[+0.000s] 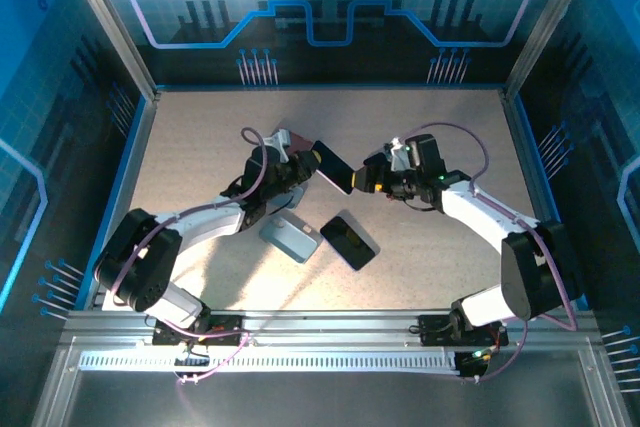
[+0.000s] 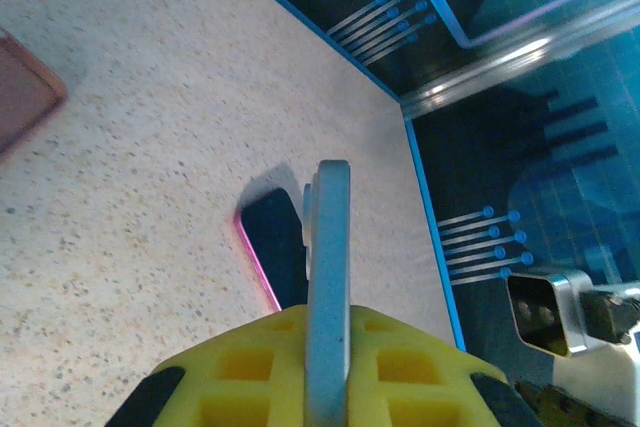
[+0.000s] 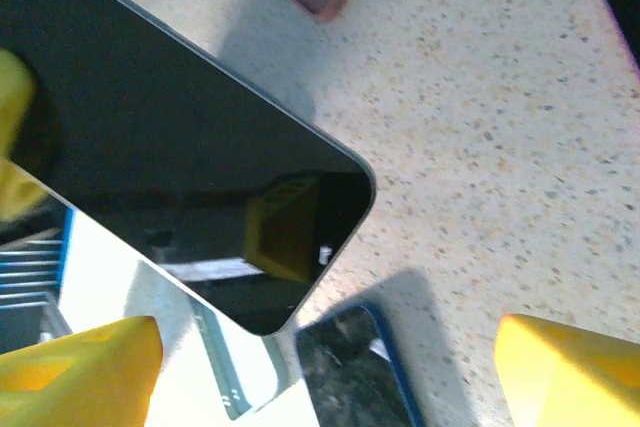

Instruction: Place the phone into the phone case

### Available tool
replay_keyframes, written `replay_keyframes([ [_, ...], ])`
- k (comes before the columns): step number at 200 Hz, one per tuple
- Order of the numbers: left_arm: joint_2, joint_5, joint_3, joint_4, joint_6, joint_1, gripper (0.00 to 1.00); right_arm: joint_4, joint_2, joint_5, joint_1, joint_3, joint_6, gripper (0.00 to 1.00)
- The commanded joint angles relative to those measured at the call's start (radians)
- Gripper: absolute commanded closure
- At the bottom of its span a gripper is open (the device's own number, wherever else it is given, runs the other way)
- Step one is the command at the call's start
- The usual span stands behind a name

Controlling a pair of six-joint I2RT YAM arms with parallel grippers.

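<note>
Left gripper (image 1: 303, 162): I see it closed tight on the phone (image 1: 333, 167). On the left wrist camera its yellow fingers (image 2: 240, 377) pinch the two flat faces, and the phone stands edge-on between them.

Phone: it is held clear of the table (image 1: 200, 137), about mid-table between the two grippers. The dark screen is tilted up and towards the right arm. The end away from the left gripper reaches into the right gripper.

Right gripper (image 1: 368, 177): I read it as wide open and holding nothing. On its wrist camera the yellow fingers (image 3: 80, 367) sit far apart at the bottom corners. The phone's rounded corner hangs in the gap between them. I can't tell whether either pad touches the glass.

Case (image 1: 290, 239): the grey-blue one lies flat on the table. It is nearer the arm bases than the phone and below the left gripper in the overhead view. Neither gripper is touching it.

Dark slab (image 1: 348, 242): it lies flat just right of the case, with a small gap between them. On the right wrist camera I see a blue line along one edge. I can't tell whether it is a second phone or a case.

Phone versus case: well apart, with the phone in the air and the case on the table.
</note>
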Motion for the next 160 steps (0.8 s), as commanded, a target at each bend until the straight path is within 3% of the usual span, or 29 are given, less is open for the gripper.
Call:
replay_keyframes([
  [1, -0.058, -0.102, -0.035, 0.157, -0.062, -0.020, 1.00, 0.192, -0.007, -0.121, -0.029, -0.045, 0.111, 0.14],
  [47, -0.071, -0.144, -0.038, 0.215, -0.115, -0.027, 1.00, 0.370, 0.040, -0.207, -0.029, -0.084, 0.196, 0.16],
  [108, -0.049, -0.110, -0.014, 0.236, -0.160, -0.028, 1.00, 0.493, 0.092, -0.250, -0.028, -0.090, 0.264, 0.23],
  [160, -0.031, -0.083, -0.019, 0.261, -0.210, -0.030, 1.00, 0.728, 0.173, -0.306, -0.029, -0.096, 0.393, 0.30],
])
